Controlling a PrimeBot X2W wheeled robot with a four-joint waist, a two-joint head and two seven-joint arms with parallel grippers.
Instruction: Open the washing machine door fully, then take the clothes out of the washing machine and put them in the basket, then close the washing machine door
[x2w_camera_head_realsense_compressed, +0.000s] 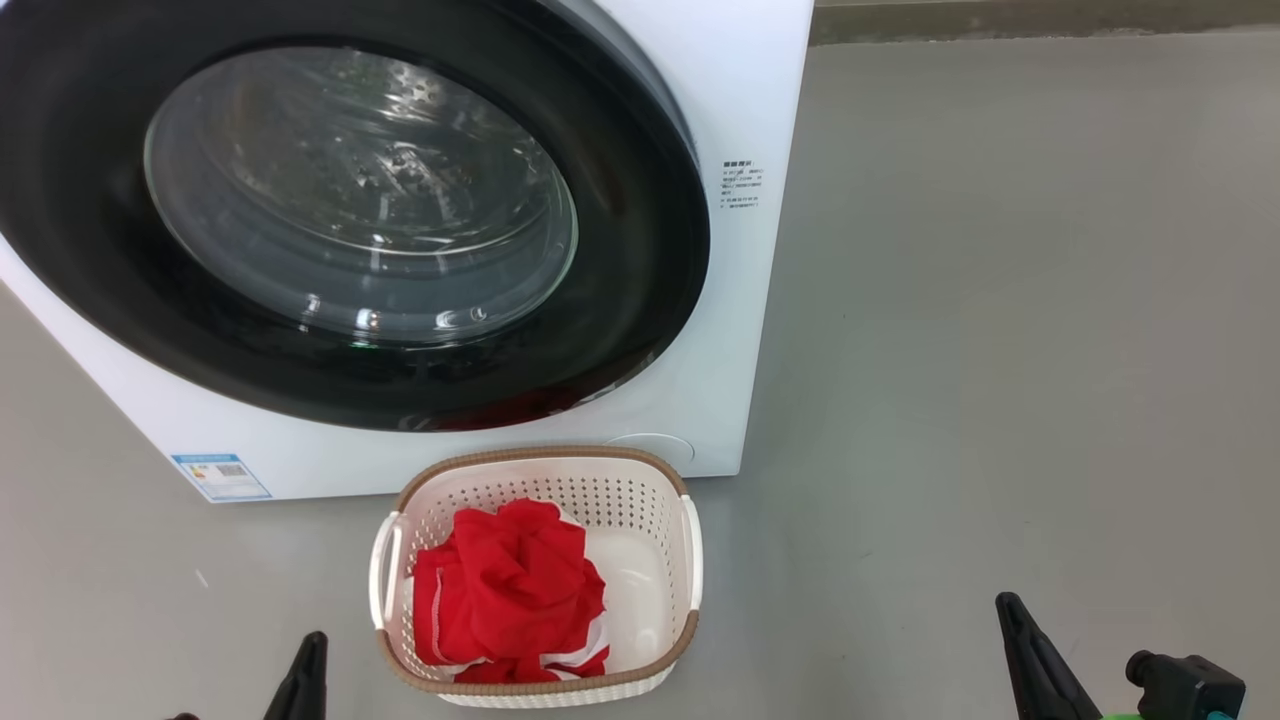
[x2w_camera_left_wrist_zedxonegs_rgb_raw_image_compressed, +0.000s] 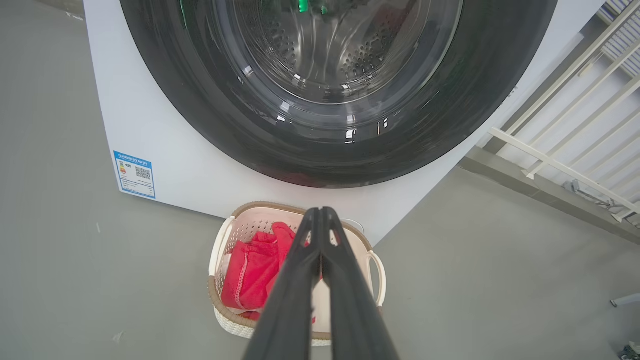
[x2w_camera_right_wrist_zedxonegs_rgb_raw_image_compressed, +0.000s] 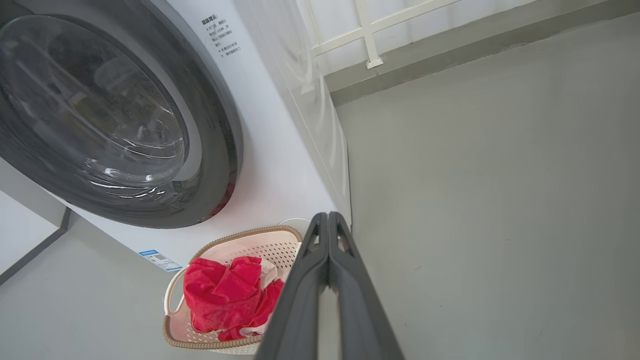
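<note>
As clothes (x2w_camera_head_realsense_compressed: 510, 585) sit in basket (x2w_camera_head_realsense_compressed: 540, 455) and washing machine door (x2w_camera_head_realsense_compressed: 640, 250) looks shut, I reckon done; both jaws pressed together.

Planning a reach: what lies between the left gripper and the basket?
Bare grey floor separates the left gripper from the basket, in the head view.

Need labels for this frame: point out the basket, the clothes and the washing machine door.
basket (x2w_camera_head_realsense_compressed: 610, 497), head view, far perforated wall.
clothes (x2w_camera_head_realsense_compressed: 510, 580), head view, middle of the red heap.
washing machine door (x2w_camera_head_realsense_compressed: 640, 250), head view, right side of black rim.
</note>
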